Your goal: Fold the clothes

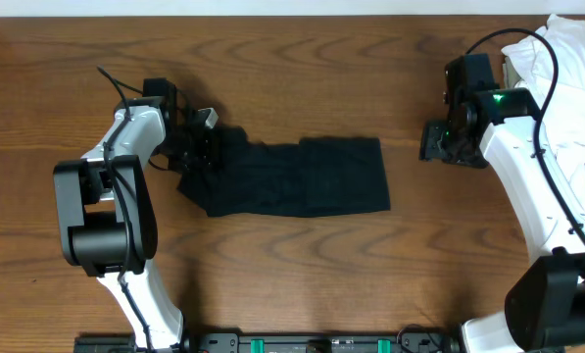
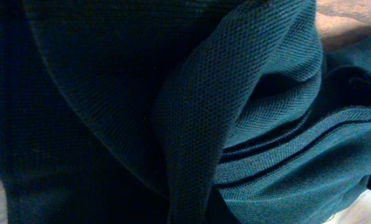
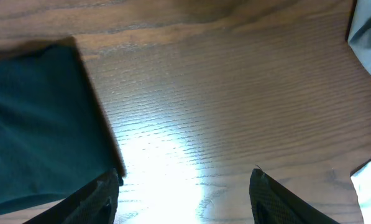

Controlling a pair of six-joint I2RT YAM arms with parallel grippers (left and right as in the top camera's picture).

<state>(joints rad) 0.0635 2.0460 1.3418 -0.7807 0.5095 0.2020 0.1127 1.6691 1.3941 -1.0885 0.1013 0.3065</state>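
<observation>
A black T-shirt [image 1: 302, 178] lies folded into a long, flat band across the middle of the wooden surface [image 1: 302, 78], its right end square and smooth, its left end drawn into a narrower, rumpled bunch. Seen close from the left wrist, the fabric [image 2: 173, 112] shows a fine knit weave, with a rounded fold rising over several stacked, seamed edges. The left hand [image 1: 202, 147] sits at that bunched left end, closed tight on the cloth. From the right wrist, the shirt's right edge [image 3: 42, 124] lies flat against the wood, its corner near the left fingertip. The right hand [image 1: 435, 140] hovers just off the shirt's right end, jaws parted about halfway, its dark fingertips [image 3: 98, 199] apart over bare, glare-lit wood and gripping nothing. White garments [image 1: 566, 59] are heaped at the far right corner of the surface, behind the right arm.
</observation>
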